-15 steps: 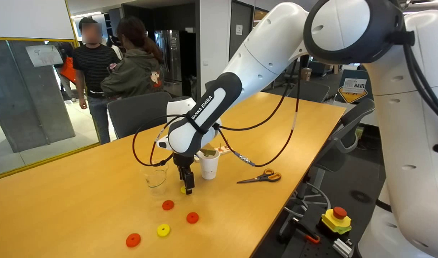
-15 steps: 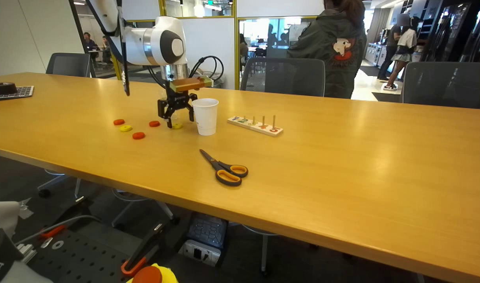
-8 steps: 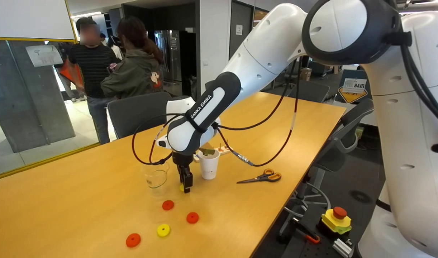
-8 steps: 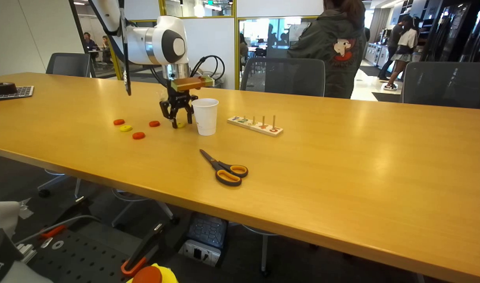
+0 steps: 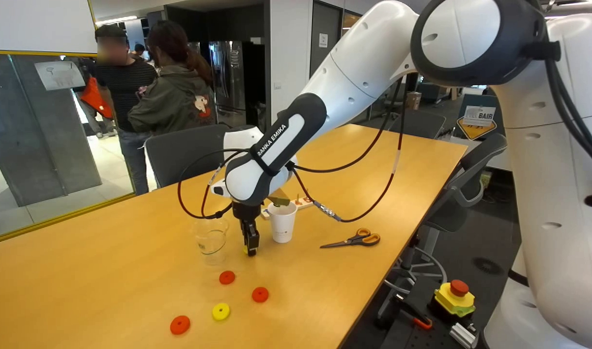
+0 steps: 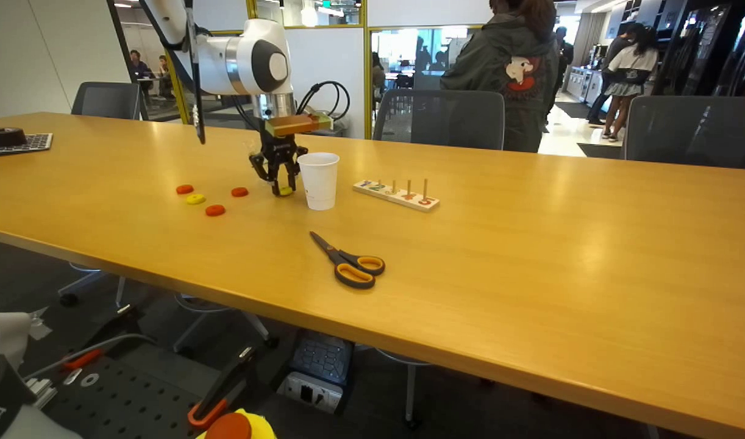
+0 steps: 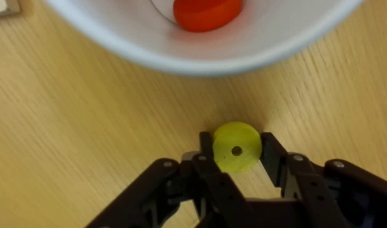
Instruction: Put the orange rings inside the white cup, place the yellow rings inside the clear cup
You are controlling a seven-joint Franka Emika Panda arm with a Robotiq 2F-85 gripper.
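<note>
1. Farthest left of the task's things in an exterior view, an orange ring [image 5: 180,325] lies flat on the table [image 5: 107,276].
2. The clear cup [image 5: 211,244] stands farther back on the table, its outline faint.
3. A yellow ring [image 5: 221,311] lies flat, near the leftmost orange ring but apart from it.
4. Another orange ring [image 5: 226,277] lies just in front of the clear cup.
5. The gripper [image 6: 285,186] points down, right of the clear cup. Its jaws pinch the other yellow ring [image 7: 237,141], a fingertip against either side in the wrist view; whether that ring touches the table is unclear.
6. One more orange ring [image 5: 260,294] lies flat in front of the gripper.
7. The white cup [image 5: 282,225] stands upright just beside the gripper; the wrist view shows an orange ring [image 7: 207,15] inside.
8. A peg board [image 6: 403,199] lies behind the white cup, pegs upright.
9. Scissors [image 5: 355,240] lie to the right, well apart from the rings.
</note>
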